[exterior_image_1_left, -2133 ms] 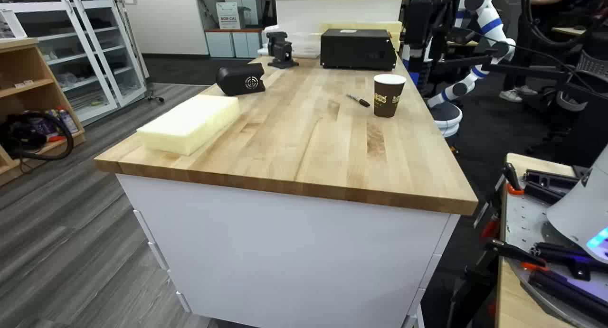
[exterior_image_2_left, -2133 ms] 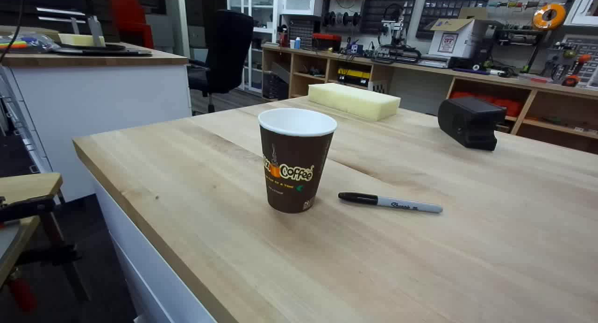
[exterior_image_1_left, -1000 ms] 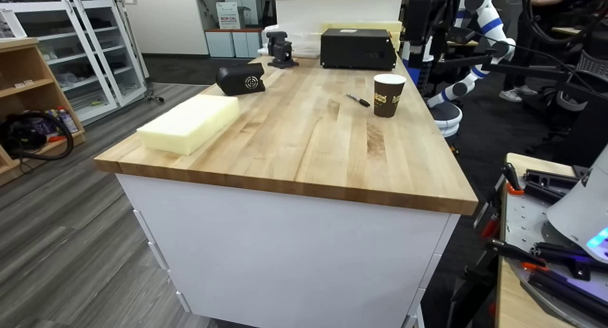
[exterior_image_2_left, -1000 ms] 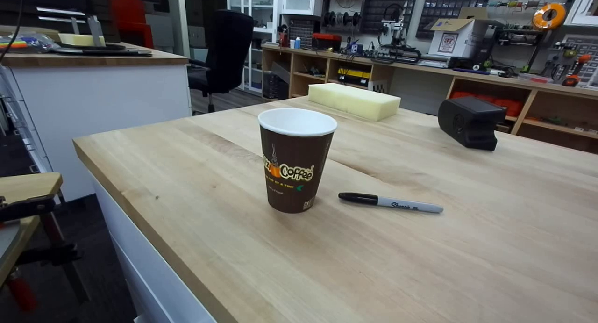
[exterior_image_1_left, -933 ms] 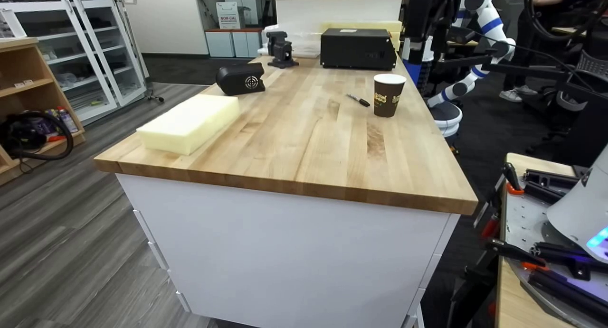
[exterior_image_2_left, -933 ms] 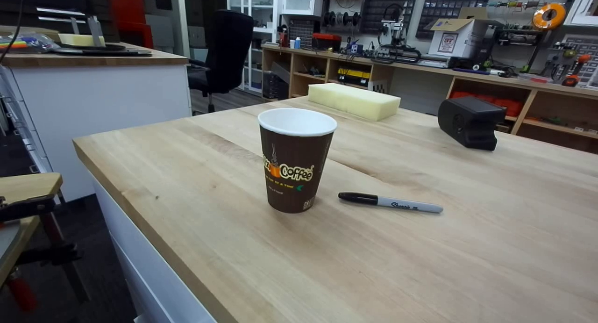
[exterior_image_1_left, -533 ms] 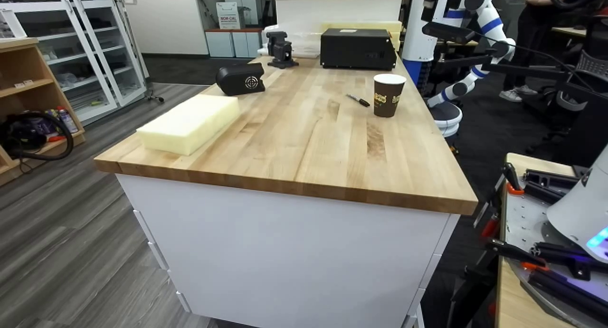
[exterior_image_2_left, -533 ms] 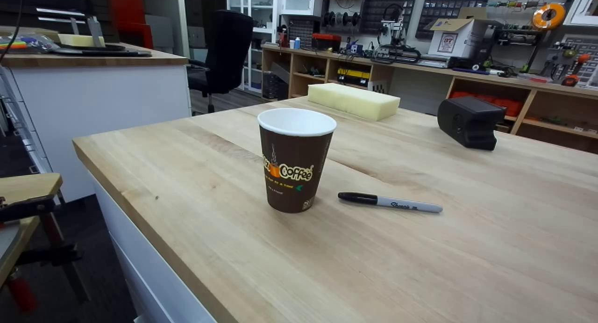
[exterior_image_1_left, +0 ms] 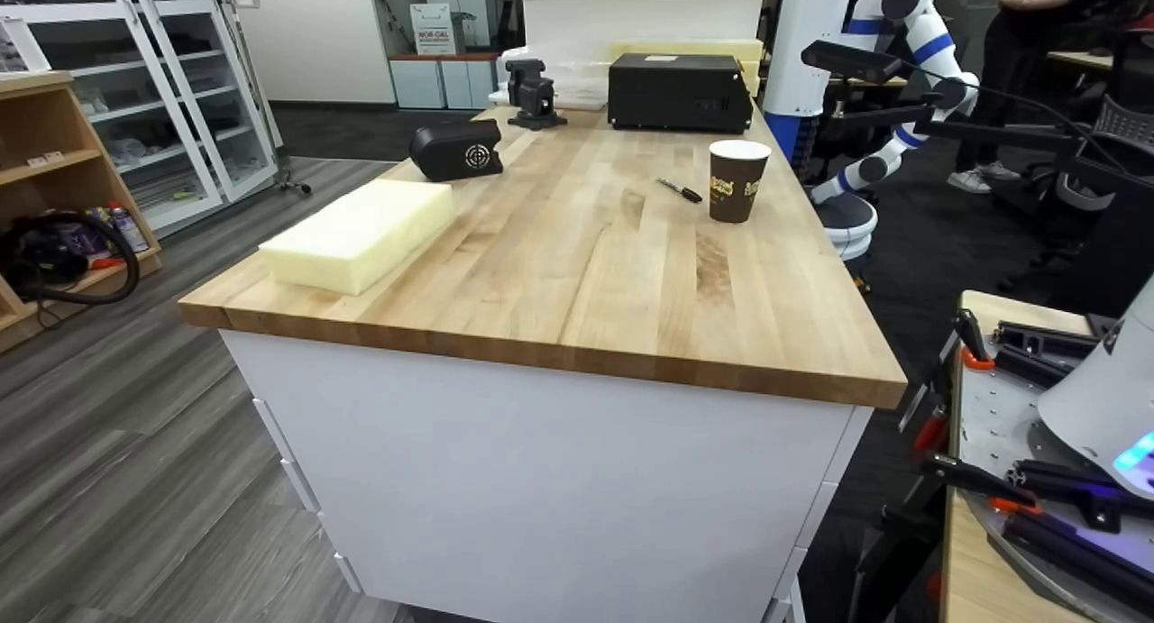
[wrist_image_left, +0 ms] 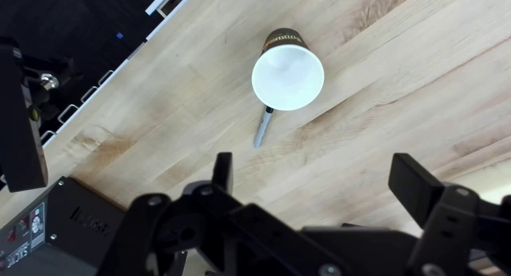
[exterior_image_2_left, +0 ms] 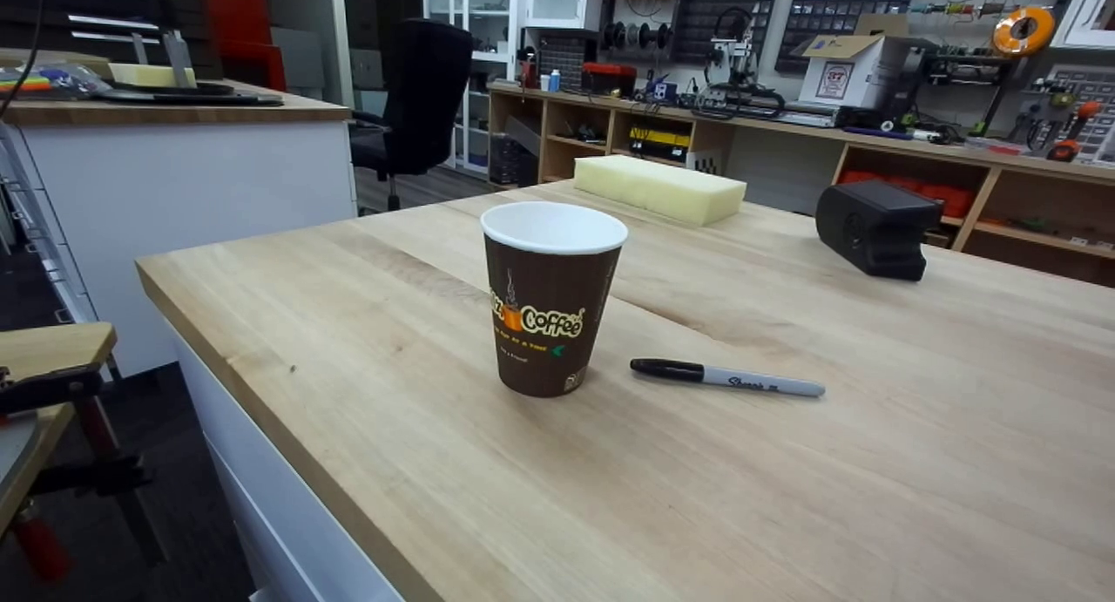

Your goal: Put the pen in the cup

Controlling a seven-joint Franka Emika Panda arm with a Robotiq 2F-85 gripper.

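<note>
The cup (exterior_image_2_left: 554, 299) is brown (white inside, yellow-lettered); the pen (exterior_image_2_left: 727, 378), grey and black.

cup (exterior_image_2_left: 549, 323): and there it stands for you, upright, dark brown, white inside and at the rim, coffee lettering on its side.
pen (exterior_image_2_left: 740, 381): lying flat, grey barrel, black cap turned toward the cup.
spacing: you see them near, apart; in your wrist view the cup hides most of the cap.

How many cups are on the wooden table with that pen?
1: the brown paper cup, standing upright beside the pen, apart from it. Another could be hidden behind the big black box.
</note>
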